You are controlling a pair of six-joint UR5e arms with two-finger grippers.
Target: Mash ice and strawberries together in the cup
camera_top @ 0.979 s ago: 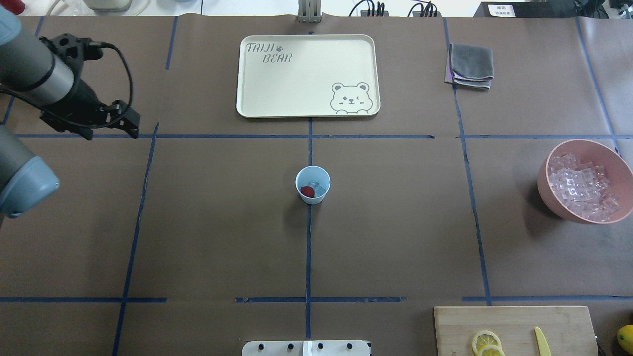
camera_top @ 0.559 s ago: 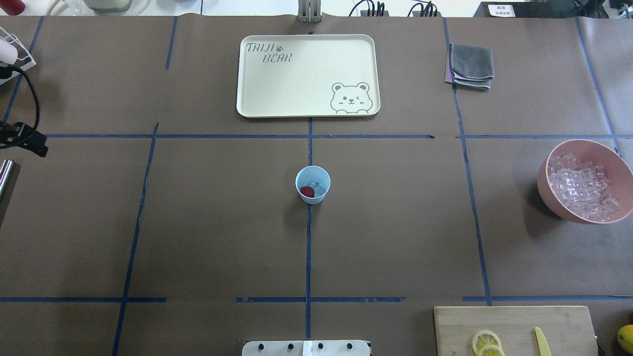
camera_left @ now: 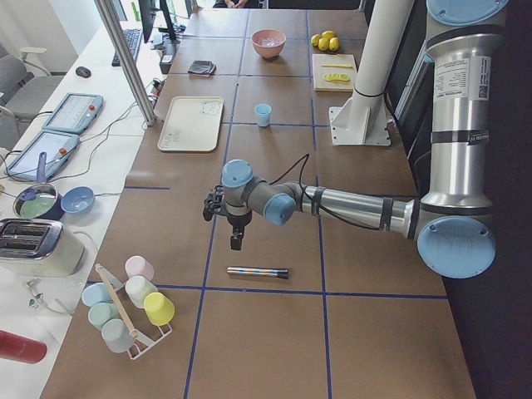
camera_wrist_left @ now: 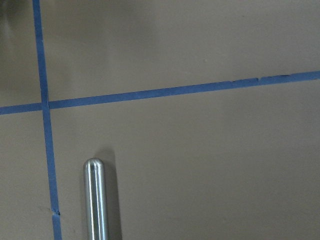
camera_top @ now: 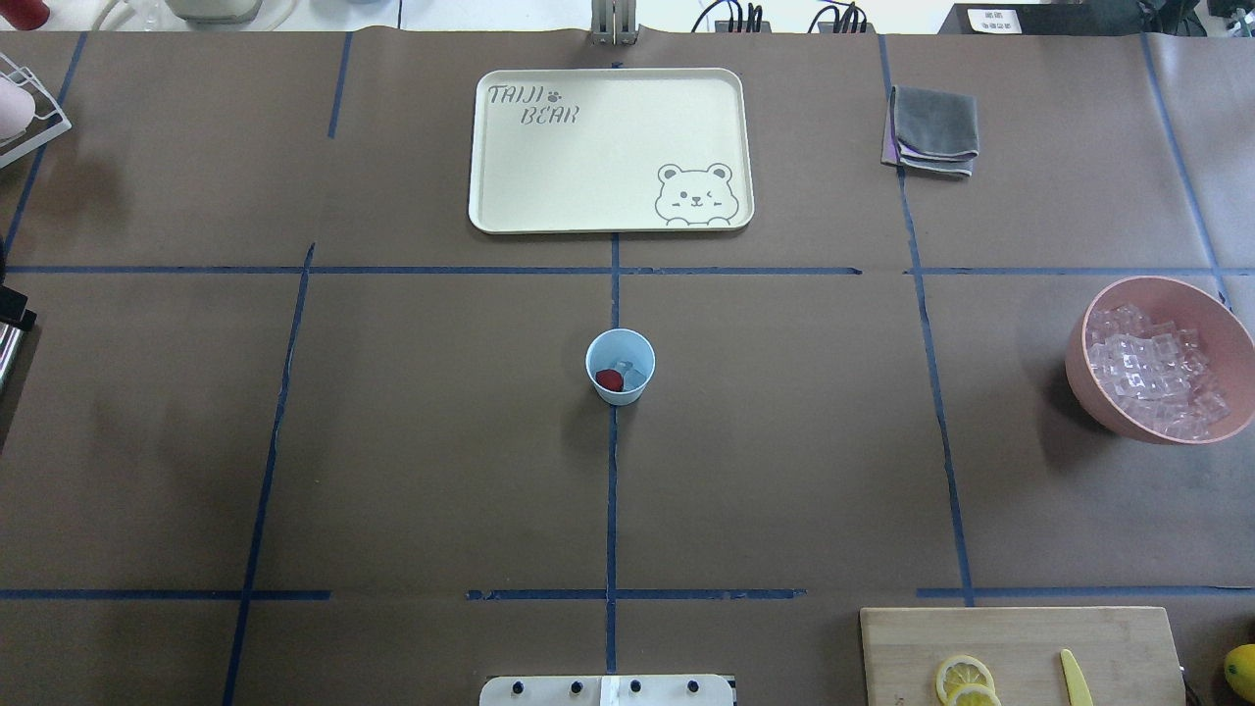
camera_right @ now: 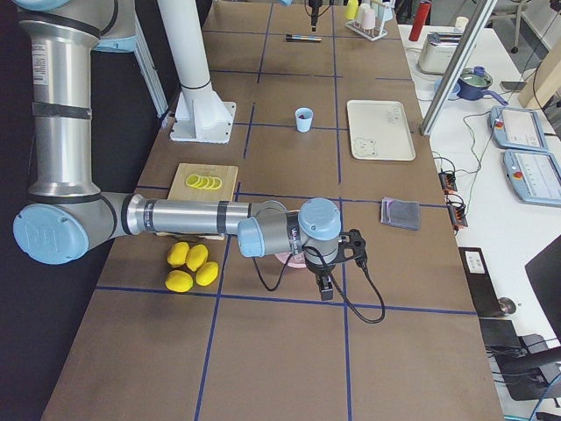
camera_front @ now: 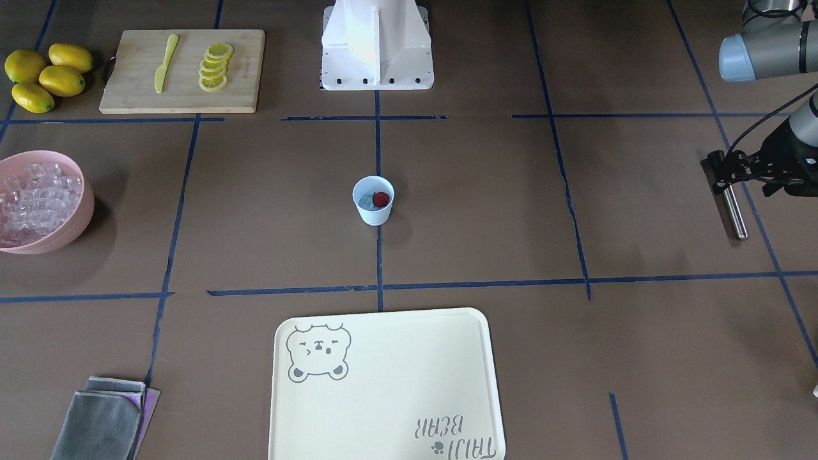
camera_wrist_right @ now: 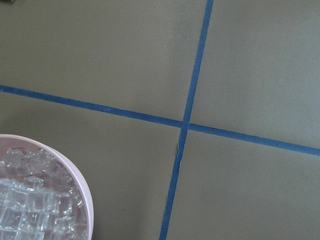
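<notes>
Table (camera_top: 784, 471), brown covering, blue tape grid. Directly on it:
- pale-blue cup (camera_front: 374, 216), centre
- cream bear tray (camera_top: 610, 147), far side
- folded grey cloth (camera_top: 931, 127), near the tray
- pink bowl (camera_front: 64, 239), right edge
- cutting board (camera_front: 128, 89) and four lemons (camera_front: 62, 80), near right corner
- metal rod (camera_front: 733, 214) and cup rack (camera_left: 125, 312), left end

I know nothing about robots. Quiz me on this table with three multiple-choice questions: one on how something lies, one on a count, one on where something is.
1. The metal rod is:
A upright
B lying flat on the table
C propped at a slant

2. Whole lemons beside the cutting board:
A two
B four
C six

3. The strawberry sits:
A on the table
B on the cutting board
C in the cup

Answers:
1. B: the side view shows its full length on the table.
2. B: four lemons cluster there.
3. C: the red shows inside the cup's mouth.
</notes>
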